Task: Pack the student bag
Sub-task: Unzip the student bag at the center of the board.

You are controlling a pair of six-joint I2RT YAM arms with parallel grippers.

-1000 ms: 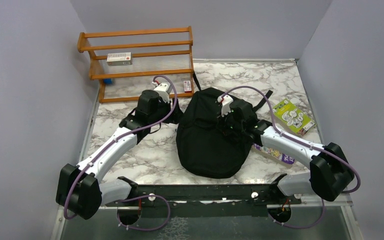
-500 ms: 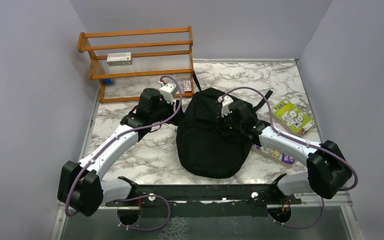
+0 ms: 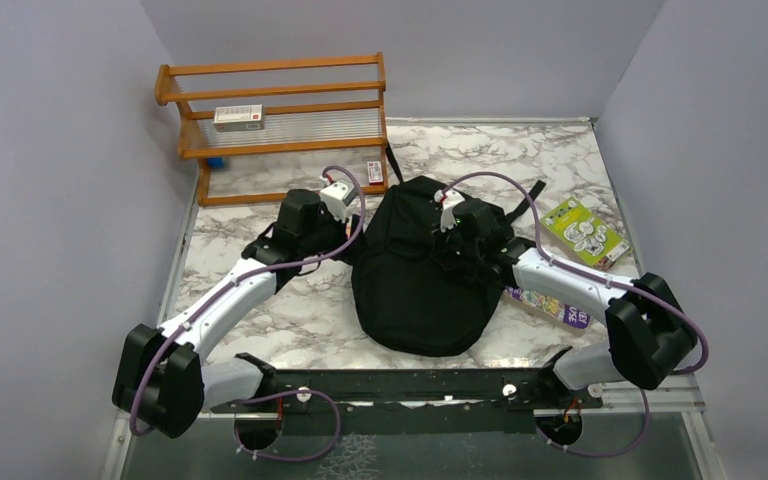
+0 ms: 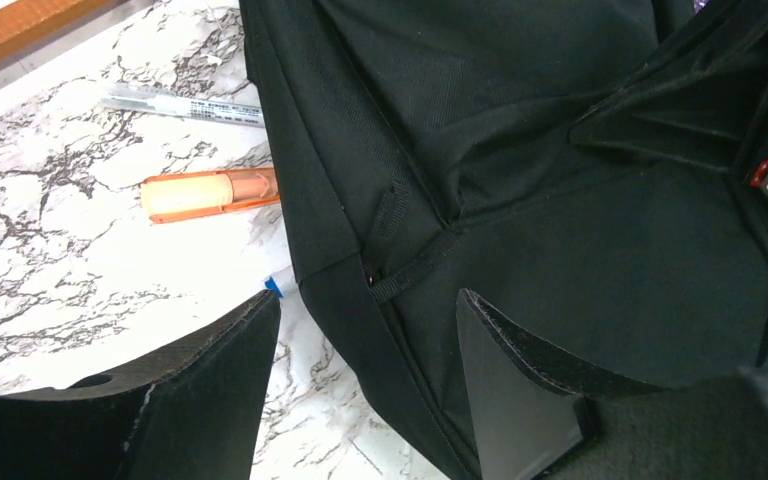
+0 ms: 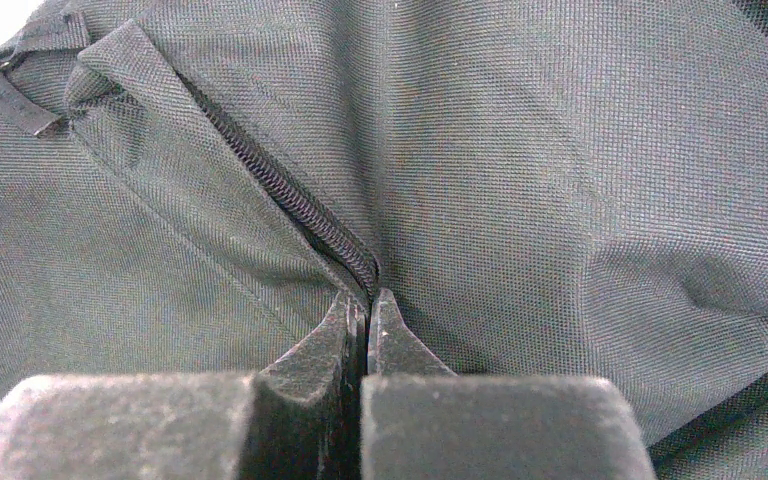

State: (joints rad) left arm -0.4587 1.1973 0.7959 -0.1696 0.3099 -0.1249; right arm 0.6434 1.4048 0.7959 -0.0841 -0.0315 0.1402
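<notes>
One student bag (image 3: 420,270) lies flat at the centre of the tabletop (image 3: 290,310), between the two arms. It is rounded, of black woven fabric, with black straps trailing toward the far edge. The right wrist view shows a coarse weave and a toothed zipper (image 5: 290,195) running diagonally along a folded seam.

Right tool (image 5: 368,312): fingers pressed together, tips touching the lower end of the zipper. Whether a pull tab sits between them cannot be told.

Left tool (image 4: 368,298): fingers spread, set on either side of the bag's left edge, where a narrow webbing loop (image 4: 410,270) crosses the seam.

Beside that edge, on the white, grey-veined marble surface, lie a cylindrical orange marker (image 4: 210,192) with a translucent cap and a slim grey pen (image 4: 185,103). A purple packet (image 3: 550,305) touches the bag's right side; a green printed packet (image 3: 587,232) lies further right. A slatted wooden rack (image 3: 275,120) stands at the far left corner, with a small white box (image 3: 238,117) on its shelf.
</notes>
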